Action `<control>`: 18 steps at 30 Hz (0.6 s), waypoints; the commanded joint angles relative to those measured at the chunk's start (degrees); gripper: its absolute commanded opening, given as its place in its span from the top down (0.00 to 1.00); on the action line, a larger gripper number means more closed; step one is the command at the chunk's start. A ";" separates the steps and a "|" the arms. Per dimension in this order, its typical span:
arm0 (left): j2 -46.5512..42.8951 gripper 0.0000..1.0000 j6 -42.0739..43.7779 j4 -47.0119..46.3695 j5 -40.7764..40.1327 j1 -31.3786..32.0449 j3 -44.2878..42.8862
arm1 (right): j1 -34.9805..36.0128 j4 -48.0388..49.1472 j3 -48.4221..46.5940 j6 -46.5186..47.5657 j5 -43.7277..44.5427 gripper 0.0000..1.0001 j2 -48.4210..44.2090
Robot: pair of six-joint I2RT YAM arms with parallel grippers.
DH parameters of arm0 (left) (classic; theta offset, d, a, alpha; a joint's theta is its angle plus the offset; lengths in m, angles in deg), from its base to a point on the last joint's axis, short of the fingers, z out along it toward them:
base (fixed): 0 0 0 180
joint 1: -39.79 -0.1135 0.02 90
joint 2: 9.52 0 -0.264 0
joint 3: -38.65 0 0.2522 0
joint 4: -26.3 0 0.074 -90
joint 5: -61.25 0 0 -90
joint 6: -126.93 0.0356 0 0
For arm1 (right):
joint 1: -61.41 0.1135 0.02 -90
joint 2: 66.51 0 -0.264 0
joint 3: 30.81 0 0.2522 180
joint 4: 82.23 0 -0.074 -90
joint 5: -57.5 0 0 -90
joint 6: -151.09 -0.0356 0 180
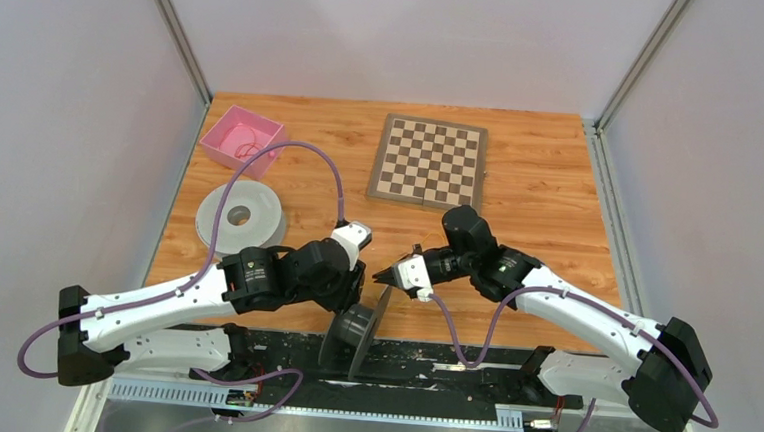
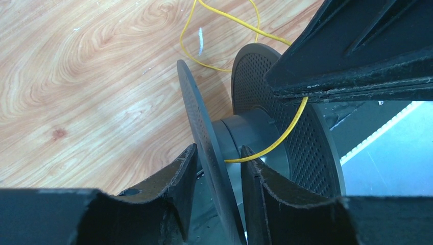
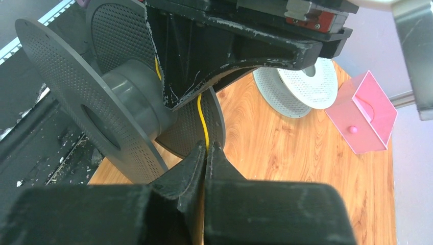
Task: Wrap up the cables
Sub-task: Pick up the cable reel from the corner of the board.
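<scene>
A pale yellow cable (image 2: 286,130) runs from the hub of a dark perforated spool (image 2: 306,148) up into my right gripper (image 3: 208,146), which is shut on it. The cable's slack lies in loose loops on the wood behind the spool. The spool (image 1: 356,333) stands on edge at the table's near edge. My left gripper (image 2: 218,153) straddles the spool's nearer flange (image 2: 196,109), jaws apart, with a gap showing on the hub side. My right gripper (image 1: 384,274) hovers just right of the spool. An orange-red cable (image 1: 247,150) lies coiled in the pink box (image 1: 221,136).
A light grey spool (image 1: 241,215) lies flat at the left, in front of the pink box. A chessboard (image 1: 429,161) sits at the back centre. The black base rail (image 1: 429,364) runs along the near edge, just under the dark spool.
</scene>
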 commanded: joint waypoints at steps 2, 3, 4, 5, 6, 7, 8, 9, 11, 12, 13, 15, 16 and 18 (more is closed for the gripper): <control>-0.02 0.62 -0.92 -0.83 -1.49 0.50 -1.44 | 0.43 1.19 0.16 0.52 -0.71 1.00 -0.19; 0.06 0.64 -0.83 -0.83 -1.30 0.50 -1.42 | 0.46 1.20 0.16 0.52 -0.69 1.00 -0.19; 0.03 0.68 -0.84 -0.87 -1.15 0.50 -1.33 | 0.41 1.20 0.17 0.48 -0.65 1.00 -0.12; 0.01 0.69 -0.72 -0.86 -0.86 0.50 -1.30 | 0.41 1.19 0.23 0.49 -0.52 1.00 -0.09; 0.00 0.71 -0.75 -0.71 -0.84 0.50 -1.31 | 0.47 1.19 0.25 0.45 -0.55 1.00 -0.10; 0.07 0.71 -0.87 -0.31 -1.16 0.50 -1.45 | 0.42 1.17 0.25 0.51 -0.56 1.00 -0.03; 0.12 0.73 -0.87 -0.13 -1.26 0.50 -1.52 | 0.41 1.20 0.21 0.52 -0.51 1.00 0.03; 0.16 0.75 -0.95 0.12 -1.33 0.54 -1.64 | 0.43 1.20 0.17 0.48 -0.47 1.00 0.12; 0.11 0.81 -1.02 0.21 -1.17 0.51 -1.63 | 0.43 1.17 0.29 0.47 -0.32 1.00 0.08; 0.10 0.82 -1.07 0.31 -0.96 0.50 -1.66 | 0.43 1.20 0.34 0.45 -0.17 1.00 0.00; 0.09 0.85 -1.20 0.38 -0.89 0.50 -1.63 | 0.41 1.20 0.46 0.47 -0.06 1.00 -0.14; 0.13 0.91 -1.41 0.60 -0.83 0.50 -1.74 | 0.43 1.19 0.74 0.39 0.23 1.00 -0.49; 0.16 0.93 -1.48 0.68 -0.83 0.50 -1.71 | 0.42 1.18 0.90 0.17 0.44 1.00 -0.77; 0.17 1.00 -1.67 1.05 -1.31 0.50 -1.80 | 0.44 1.20 1.40 -0.39 0.77 1.00 -1.48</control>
